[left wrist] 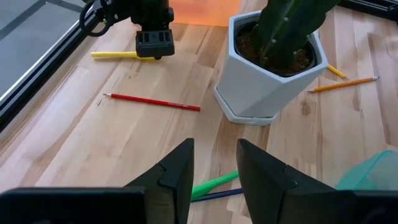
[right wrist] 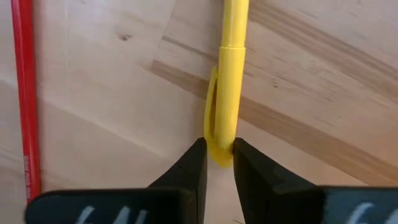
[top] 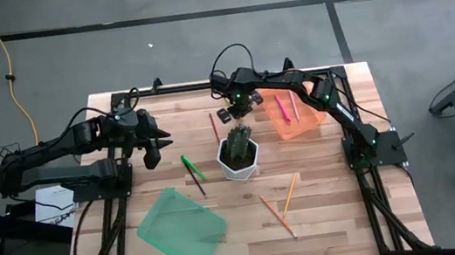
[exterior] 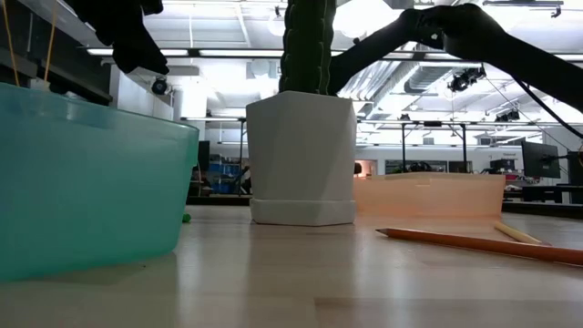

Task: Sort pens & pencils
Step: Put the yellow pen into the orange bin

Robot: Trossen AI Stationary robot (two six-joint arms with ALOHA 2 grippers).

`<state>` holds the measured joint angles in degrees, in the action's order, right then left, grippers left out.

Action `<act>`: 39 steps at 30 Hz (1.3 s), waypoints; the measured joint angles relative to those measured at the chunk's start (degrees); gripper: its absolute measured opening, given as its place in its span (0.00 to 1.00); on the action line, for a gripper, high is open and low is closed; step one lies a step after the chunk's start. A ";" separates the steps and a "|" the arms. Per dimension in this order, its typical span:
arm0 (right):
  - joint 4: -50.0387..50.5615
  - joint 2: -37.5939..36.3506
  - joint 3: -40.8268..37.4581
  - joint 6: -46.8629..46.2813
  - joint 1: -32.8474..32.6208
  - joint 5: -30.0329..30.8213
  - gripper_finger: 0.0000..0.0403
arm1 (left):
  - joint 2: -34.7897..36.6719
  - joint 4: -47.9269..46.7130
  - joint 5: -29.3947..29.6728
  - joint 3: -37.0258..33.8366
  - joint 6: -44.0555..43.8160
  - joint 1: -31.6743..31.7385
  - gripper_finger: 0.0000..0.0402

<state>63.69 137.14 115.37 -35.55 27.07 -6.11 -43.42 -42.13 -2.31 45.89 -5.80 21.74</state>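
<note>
At the table's left, my left gripper hovers with fingers apart above the wood; the green pen and a dark pencil lie just beneath its tips, and the green tray nearer the front holds nothing I can see. At centre stands the white pot with its cactus. Behind it, my right gripper is down at the table, fingers pinching the clip end of the yellow pen, with the red pencil alongside; only the wrist view shows this contact. Rightward, the orange tray holds the pink pen and a pink pencil. Two more pencils lie loose at the front.
</note>
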 joint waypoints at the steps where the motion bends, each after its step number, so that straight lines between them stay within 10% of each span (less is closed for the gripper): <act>1: -0.17 0.00 0.00 0.02 0.00 0.00 0.12 | -0.02 0.00 0.00 0.00 0.00 0.00 0.27; 39: 8.74 0.00 15.41 0.85 -0.22 4.17 0.12 | -0.02 -0.02 -0.02 0.00 1.22 0.00 0.27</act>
<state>72.43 137.14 130.79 -34.70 26.85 -1.94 -43.44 -42.15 -2.33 45.89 -4.59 21.74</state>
